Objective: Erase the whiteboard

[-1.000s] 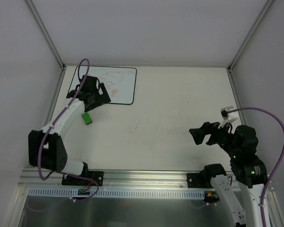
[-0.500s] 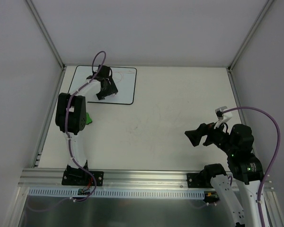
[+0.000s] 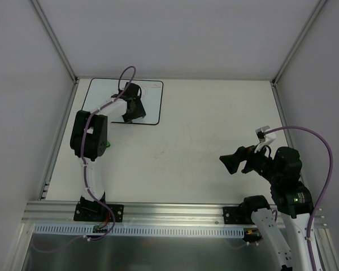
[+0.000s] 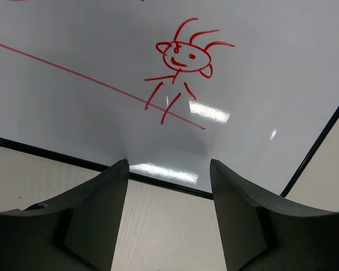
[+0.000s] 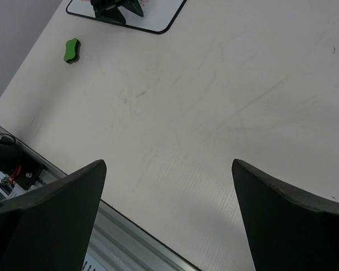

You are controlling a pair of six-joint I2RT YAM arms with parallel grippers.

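Observation:
The whiteboard (image 3: pixel 151 104) lies flat at the table's far left corner, white with a thin black border. In the left wrist view the whiteboard (image 4: pixel 260 84) bears a red stick figure (image 4: pixel 181 62) and a long red line (image 4: pixel 73 70). My left gripper (image 3: pixel 131 117) hovers over the board's near edge, open and empty; its gap (image 4: pixel 168 169) straddles the black border. The green eraser (image 3: pixel 107 144) lies on the table in front of the board, partly hidden by the left arm, and shows whole in the right wrist view (image 5: pixel 72 49). My right gripper (image 3: pixel 230 164) is open and empty, raised at the near right.
White enclosure walls stand close around the table on the left, back and right. An aluminium rail (image 3: pixel 175 212) with the arm bases runs along the near edge. The right wrist view shows the board's corner (image 5: pixel 164 20) far off across the bare tabletop (image 5: pixel 226 90).
My left arm has swung down and to the right, from beside the eraser at the board's near left to over the board's near edge. My right gripper has drifted slightly left.

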